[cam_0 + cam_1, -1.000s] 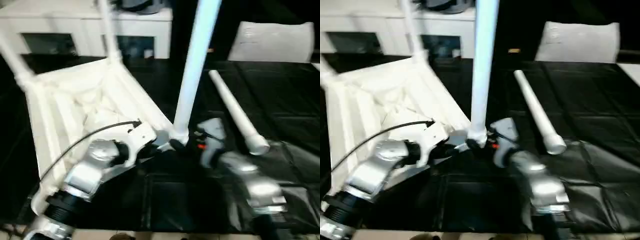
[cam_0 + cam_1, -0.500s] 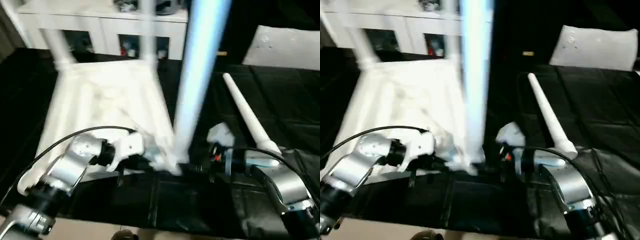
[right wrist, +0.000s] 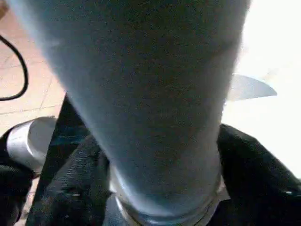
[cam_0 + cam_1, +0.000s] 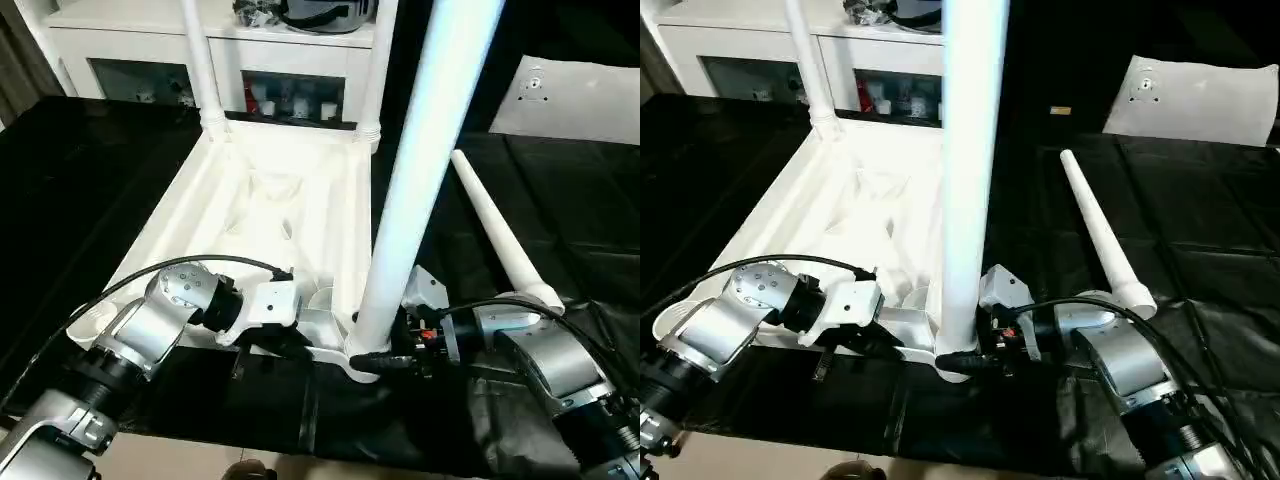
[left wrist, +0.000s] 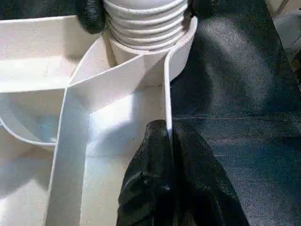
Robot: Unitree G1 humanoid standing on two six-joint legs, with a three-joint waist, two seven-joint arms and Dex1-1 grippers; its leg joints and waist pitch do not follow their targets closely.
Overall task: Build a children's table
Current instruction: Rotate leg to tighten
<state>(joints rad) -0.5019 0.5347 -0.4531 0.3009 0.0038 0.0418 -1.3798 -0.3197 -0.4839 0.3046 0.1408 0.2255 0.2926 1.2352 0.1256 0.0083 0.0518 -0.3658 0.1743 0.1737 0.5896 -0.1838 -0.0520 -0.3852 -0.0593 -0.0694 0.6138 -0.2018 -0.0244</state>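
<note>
Nearest the robot, the right tool [image 4: 385, 362] clamps the base of an upright white leg [image 4: 425, 170], which stands in the near corner socket [image 5: 155, 52] of the upturned table top [image 4: 270, 215]. Just beside it, the left tool [image 5: 169, 141] pinches the top's thin side wall — one black finger on each face. The top lies ribbed side up on the black-covered table [image 4: 560, 200]. A loose leg [image 4: 495, 235] lies to the right, and two more legs [image 4: 200, 65] stand in the far sockets. Beyond — a white cabinet [image 4: 130, 40] and a grey bag [image 4: 575, 100].
</note>
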